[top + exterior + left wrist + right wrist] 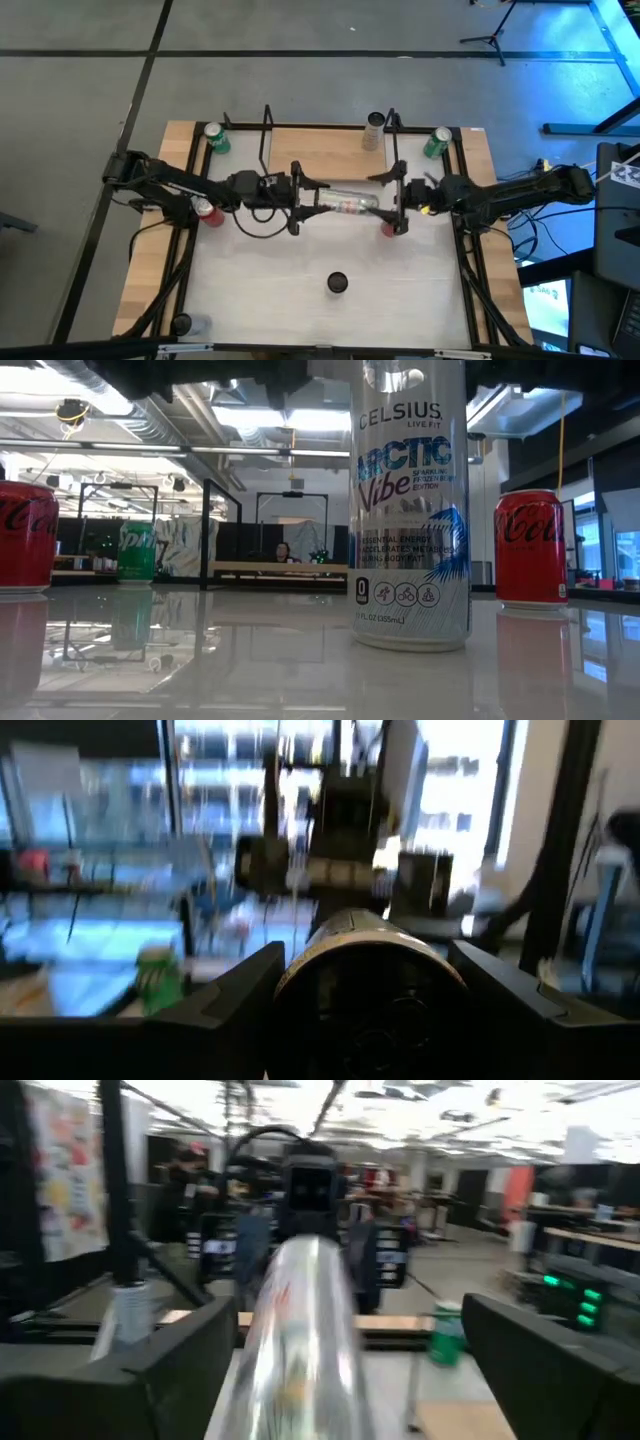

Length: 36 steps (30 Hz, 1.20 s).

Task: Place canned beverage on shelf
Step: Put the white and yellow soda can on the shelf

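Silver, slick and rigid, the slim can point(345, 203) hangs sideways above the table point(400, 300) before the shelf point(330, 150), my left gripper point(298, 198) clamped on its end, my right gripper point(398, 200) spread wide, so I judge a mid-body hold safest.

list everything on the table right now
silver can: 1, silver, held sideways over the middle
white can: 1, white and blue, upright, front middle
red cans: 2, red, left side and right of middle
green cans: 2, green, back corners
grey can: 1, grey, on the shelf
dark-topped can: 1, front left corner
shelf: 1, light wood, black wire ends, back middle
table: 1, white top, wood edges
left arm: jaws closed on silver can
right arm: jaws open around it
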Motion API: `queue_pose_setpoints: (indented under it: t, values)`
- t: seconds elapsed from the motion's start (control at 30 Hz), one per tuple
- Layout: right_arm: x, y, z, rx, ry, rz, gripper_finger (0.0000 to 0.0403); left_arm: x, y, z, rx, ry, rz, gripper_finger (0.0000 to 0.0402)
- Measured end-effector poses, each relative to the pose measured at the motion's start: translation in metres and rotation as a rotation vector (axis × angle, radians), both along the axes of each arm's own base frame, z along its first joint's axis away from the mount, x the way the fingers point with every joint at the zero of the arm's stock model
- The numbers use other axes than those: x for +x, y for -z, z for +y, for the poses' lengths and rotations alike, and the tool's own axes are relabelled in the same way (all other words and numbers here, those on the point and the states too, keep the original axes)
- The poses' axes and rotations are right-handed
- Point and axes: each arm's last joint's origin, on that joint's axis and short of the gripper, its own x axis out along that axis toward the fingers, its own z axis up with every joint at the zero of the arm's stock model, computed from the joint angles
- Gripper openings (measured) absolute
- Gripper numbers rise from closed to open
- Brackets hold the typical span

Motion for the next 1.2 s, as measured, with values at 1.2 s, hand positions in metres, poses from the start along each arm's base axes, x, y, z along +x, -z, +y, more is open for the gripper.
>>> queue_pose_setpoints:
  t: [1.2]
  values:
    - [-0.032,0.017,-0.009,0.052,0.214,0.320,0.0271,0.104,-0.107,0.138,-0.092,-0.162,0.949,0.0245]
